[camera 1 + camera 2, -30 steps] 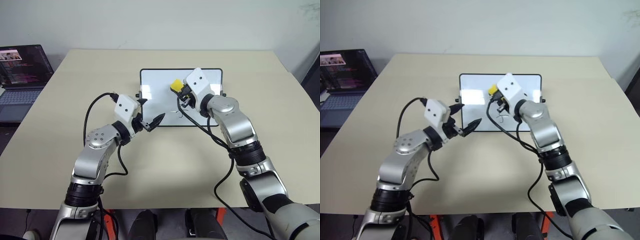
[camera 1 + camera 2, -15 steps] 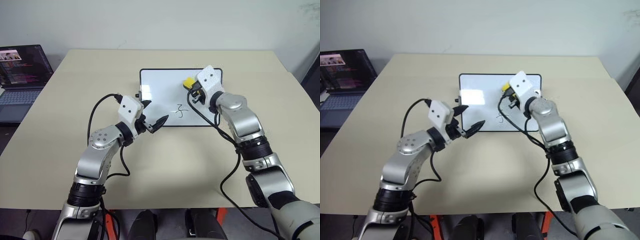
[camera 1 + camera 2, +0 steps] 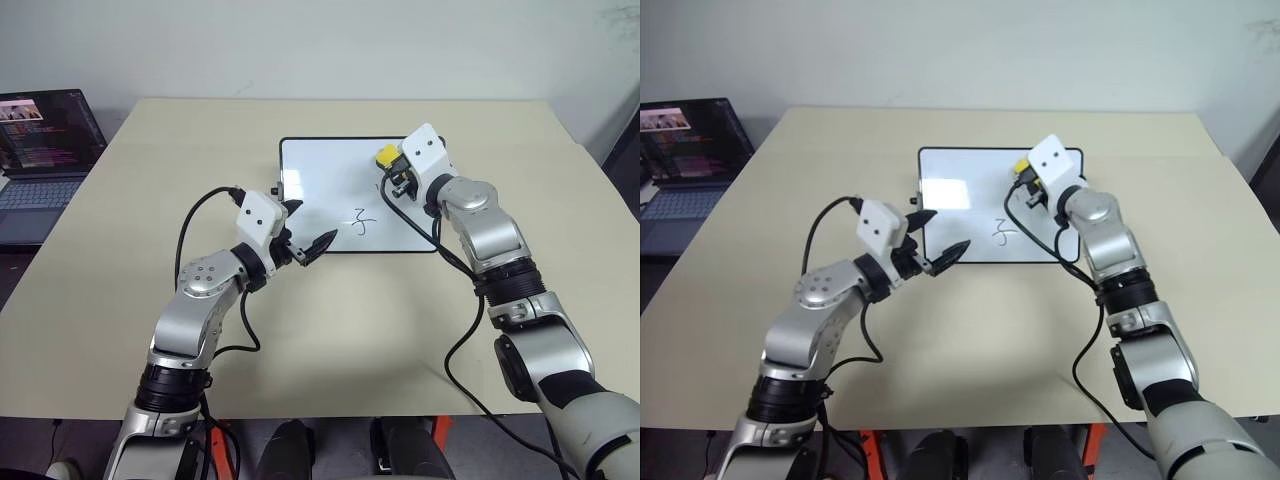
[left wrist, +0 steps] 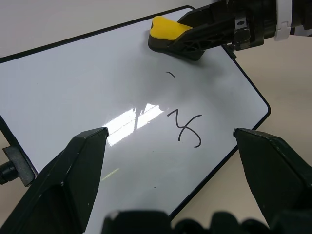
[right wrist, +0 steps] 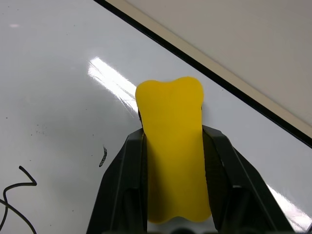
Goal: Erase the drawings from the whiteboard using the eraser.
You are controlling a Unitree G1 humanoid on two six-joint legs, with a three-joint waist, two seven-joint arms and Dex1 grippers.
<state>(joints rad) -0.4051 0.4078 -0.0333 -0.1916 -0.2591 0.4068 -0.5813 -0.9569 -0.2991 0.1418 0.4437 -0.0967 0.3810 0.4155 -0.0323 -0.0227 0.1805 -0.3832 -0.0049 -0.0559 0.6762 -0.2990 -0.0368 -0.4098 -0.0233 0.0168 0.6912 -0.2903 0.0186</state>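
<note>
- The right arm reaches forward over the whiteboard (image 3: 358, 195), its wrist angled toward the robot's left, so the right tool (image 3: 392, 166) sits above the board's far right corner.
- The right tool's two black fingers (image 5: 121, 180) pinch the eraser (image 5: 174, 146) from both sides; the eraser's yellow top faces up and its dark underside lies against or just over the white surface; I cannot tell which.
- The left arm is bent at the elbow, with the left tool (image 3: 307, 228) held level at the near left corner of the whiteboard, pointing across it toward the right.
- The left tool's fingers (image 4: 73, 170) are spread wide apart and hold nothing.
- The whiteboard lies flat on the beige counter (image 3: 330, 330), glossy, with a thin black frame and a small black knob on its left side.
- The drawings (image 4: 186, 127) consist of one looped black stroke near the middle of the whiteboard, toward its near edge, and one tiny dash between that stroke and the eraser.
- A laptop (image 3: 40, 160) stands open well off to the left of the whiteboard, beside the counter.
</note>
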